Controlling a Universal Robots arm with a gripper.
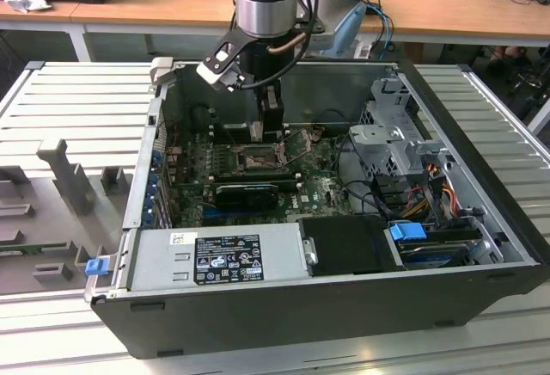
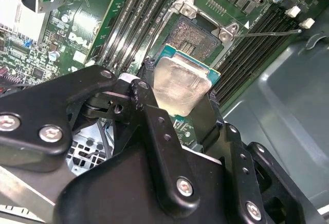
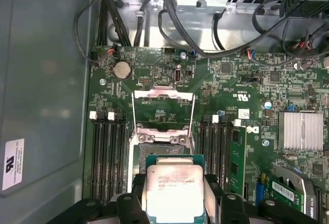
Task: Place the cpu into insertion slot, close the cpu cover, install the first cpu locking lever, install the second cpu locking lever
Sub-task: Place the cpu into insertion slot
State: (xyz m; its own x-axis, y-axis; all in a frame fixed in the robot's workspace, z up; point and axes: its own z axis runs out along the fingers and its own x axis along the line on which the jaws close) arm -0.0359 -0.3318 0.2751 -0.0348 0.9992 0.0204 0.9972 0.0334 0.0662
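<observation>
1. Cpu [image 3: 175, 189]: the small flat square chip with a pale silver lid on a green-edged base is clamped between the two black fingers of the gripper [image 3: 175, 199], which press on two opposite edges. The jaws stand only as wide as the chip.
2. In the second wrist view the cpu [image 2: 181, 86] lies flat in the gripper [image 2: 180, 94] and hangs clear above the green motherboard [image 2: 77, 23]; it is not yet seated.
3. The insertion slot [image 3: 154, 143], a small dark square recess with a silvery metal rim, lies just beyond the chip's leading edge, on the side away from the gripper body. The chip overlaps the slot's near rim, and most of the recess [image 2: 194, 35] is uncovered.
4. The chip's edges run parallel to the slot's rim in the first wrist view, so I judge it square to the recess, offset sideways but not twisted.
5. The cpu cover [image 3: 163, 96], a thin silvery-grey frame plate with a large square opening, is swung open on the far side of the slot, out of the chip's way.
6. A thin silvery wire lever [image 2: 267, 32] sticks out to one side of the slot, unlatched.
7. Long black memory slots [image 3: 105, 152] flank the recess on both sides.
8. In the exterior view the gripper [image 1: 271, 126] points straight down over the middle of the board inside the open black computer case [image 1: 344, 302].
</observation>
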